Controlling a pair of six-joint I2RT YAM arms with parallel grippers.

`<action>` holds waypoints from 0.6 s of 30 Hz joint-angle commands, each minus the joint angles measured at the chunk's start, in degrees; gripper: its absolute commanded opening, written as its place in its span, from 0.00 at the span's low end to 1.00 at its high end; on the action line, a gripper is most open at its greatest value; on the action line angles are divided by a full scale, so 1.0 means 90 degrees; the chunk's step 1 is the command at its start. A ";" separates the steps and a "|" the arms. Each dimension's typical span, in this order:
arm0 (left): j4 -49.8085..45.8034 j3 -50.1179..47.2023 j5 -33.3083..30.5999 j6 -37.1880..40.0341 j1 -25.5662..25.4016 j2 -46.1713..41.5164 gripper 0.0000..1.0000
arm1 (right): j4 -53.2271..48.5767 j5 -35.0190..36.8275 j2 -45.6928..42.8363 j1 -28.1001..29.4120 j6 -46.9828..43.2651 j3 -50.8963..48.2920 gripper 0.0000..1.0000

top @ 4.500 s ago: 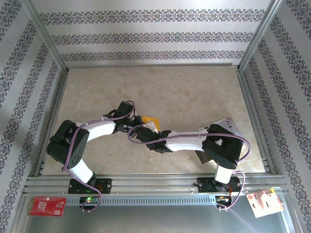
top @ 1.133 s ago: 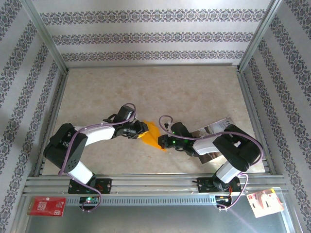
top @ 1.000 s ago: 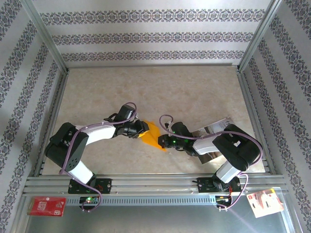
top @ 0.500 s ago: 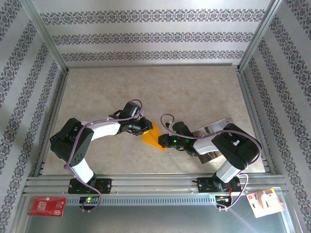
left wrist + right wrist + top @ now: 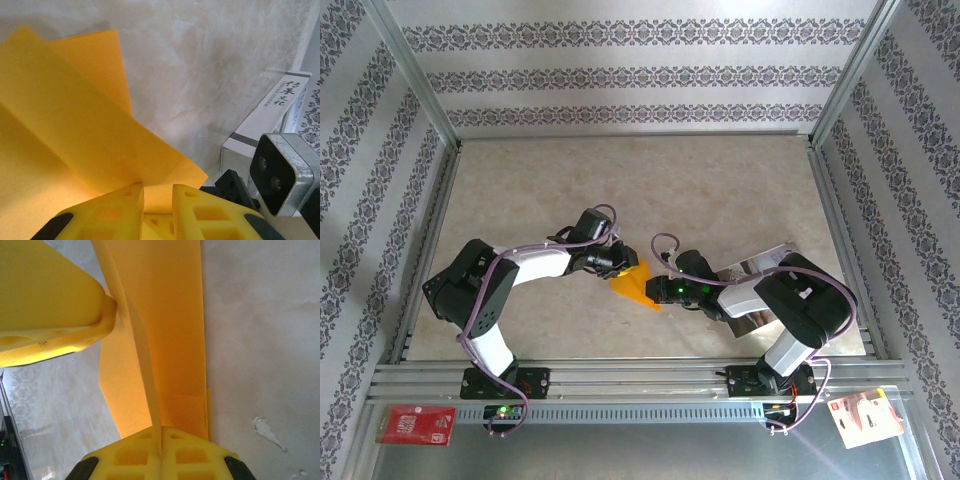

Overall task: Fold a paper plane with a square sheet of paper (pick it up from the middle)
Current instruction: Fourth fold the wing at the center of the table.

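Observation:
The orange paper (image 5: 633,287), folded into a tapering shape with layered flaps, lies mid-table between the two arms. My right gripper (image 5: 655,291) holds its near right end. In the right wrist view its jaws (image 5: 161,437) are shut on an upright crease of the paper (image 5: 170,315). My left gripper (image 5: 623,268) is at the paper's upper left edge. In the left wrist view its jaws (image 5: 158,197) stand a narrow gap apart, with a flap of the paper (image 5: 75,125) running into that gap. One left finger (image 5: 50,300) touches the flap's far end.
A glossy printed sheet (image 5: 760,265) lies under the right arm, its white lettered edge (image 5: 280,100) close to the right gripper. A red card (image 5: 416,424) and a white-and-red card (image 5: 865,415) rest on the front rail. Metal frame posts and patterned walls ring the table.
The left gripper has shifted right onto the paper's upper edge and its jaws have widened. The right gripper has shut on the paper.

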 commanded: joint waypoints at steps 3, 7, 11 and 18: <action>0.0489 0.0211 0.0225 -0.0138 -0.0107 0.0203 0.22 | -0.0023 0.0079 0.0291 -0.0046 -0.0016 -0.0009 0.06; 0.0533 0.0237 0.0192 -0.0165 -0.0112 0.0254 0.22 | -0.0026 0.0060 0.0301 -0.0055 -0.0011 0.0001 0.06; 0.0431 0.0223 0.0020 -0.0144 -0.0106 0.0306 0.22 | -0.0026 0.0061 0.0311 -0.0046 -0.0016 0.0013 0.06; 0.0377 0.0234 -0.0107 -0.0086 -0.0096 0.0460 0.22 | -0.0036 0.0050 0.0329 -0.0048 -0.0021 0.0032 0.08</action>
